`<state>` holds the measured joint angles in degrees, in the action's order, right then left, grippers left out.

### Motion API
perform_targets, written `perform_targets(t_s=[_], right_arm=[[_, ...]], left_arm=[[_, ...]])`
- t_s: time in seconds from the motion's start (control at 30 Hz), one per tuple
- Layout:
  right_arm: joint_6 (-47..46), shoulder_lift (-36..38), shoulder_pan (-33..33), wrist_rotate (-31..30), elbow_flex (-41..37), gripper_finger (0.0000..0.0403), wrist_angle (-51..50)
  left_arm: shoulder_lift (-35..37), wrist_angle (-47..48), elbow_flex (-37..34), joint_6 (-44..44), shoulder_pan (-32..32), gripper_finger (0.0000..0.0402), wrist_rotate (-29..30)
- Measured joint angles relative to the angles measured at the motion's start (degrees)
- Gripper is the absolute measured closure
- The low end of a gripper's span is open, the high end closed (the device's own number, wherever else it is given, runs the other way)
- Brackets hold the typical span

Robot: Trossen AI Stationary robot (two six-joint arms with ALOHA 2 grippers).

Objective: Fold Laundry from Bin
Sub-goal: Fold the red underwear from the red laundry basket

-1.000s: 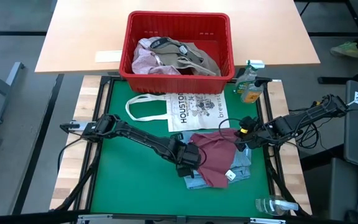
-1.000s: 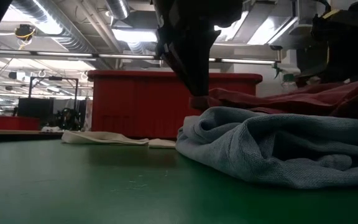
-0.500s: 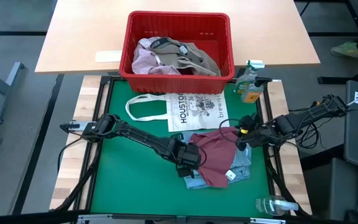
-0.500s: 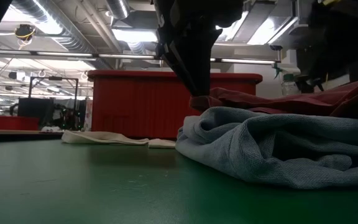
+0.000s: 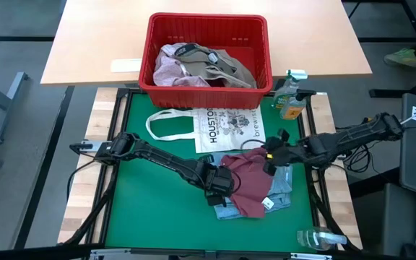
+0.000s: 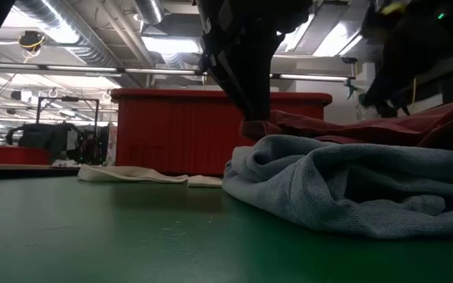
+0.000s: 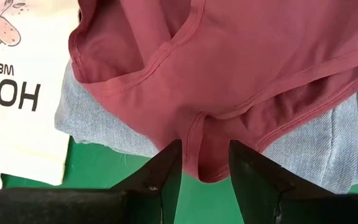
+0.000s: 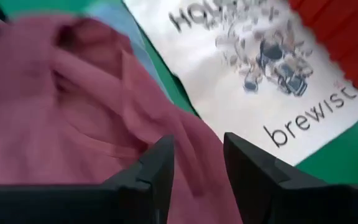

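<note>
Since soft, limp maroon garment [image 5: 248, 184] lies rumpled over light blue piece [image 5: 284, 189] on green worktop [image 5: 157, 209], best pinched at hems by parted left gripper [image 5: 221, 182] and right gripper [image 5: 271, 157], both empty

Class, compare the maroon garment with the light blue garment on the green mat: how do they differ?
The maroon garment lies on top; the light blue garment sits beneath, showing only at its edges. The maroon one looks smooth with stitched hems; the blue one looks coarser in the low view. The maroon one is rumpled and unfolded; the blue one lies folded in layers.
</note>
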<state>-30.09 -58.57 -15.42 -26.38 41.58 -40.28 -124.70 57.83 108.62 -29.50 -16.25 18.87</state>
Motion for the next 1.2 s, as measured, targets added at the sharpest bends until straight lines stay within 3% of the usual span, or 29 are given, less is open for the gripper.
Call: perform_targets(t_s=[0.23,0.5,0.63,0.8,0.93,1.2], right_arm=[[9.8,-7.1,8.2,12.3,0.0,0.0262,5.1],[13.1,-11.9,13.6,15.6,0.0,0.0268,8.1],[13.6,-12.6,15.0,16.8,0.0,0.0307,7.6],[14.1,-12.4,15.2,12.2,0.0,0.039,7.8],[14.1,-12.6,15.1,5.6,0.0,0.0383,7.7],[14.1,-14.6,15.1,2.1,0.0,0.0398,7.6]], left_arm=[[0.0,-1.1,0.0,0.0,0.0,0.0276,0.1],[0.0,-1.1,0.0,0.0,-0.1,0.0276,0.1],[0.0,-1.4,0.0,0.0,-0.1,0.0276,0.1],[0.0,-1.5,0.0,-0.1,-0.1,0.0276,0.1],[0.0,-1.9,0.0,-0.1,-0.1,0.0276,0.2],[0.0,-2.2,0.0,-0.1,0.0,0.0276,2.6]])
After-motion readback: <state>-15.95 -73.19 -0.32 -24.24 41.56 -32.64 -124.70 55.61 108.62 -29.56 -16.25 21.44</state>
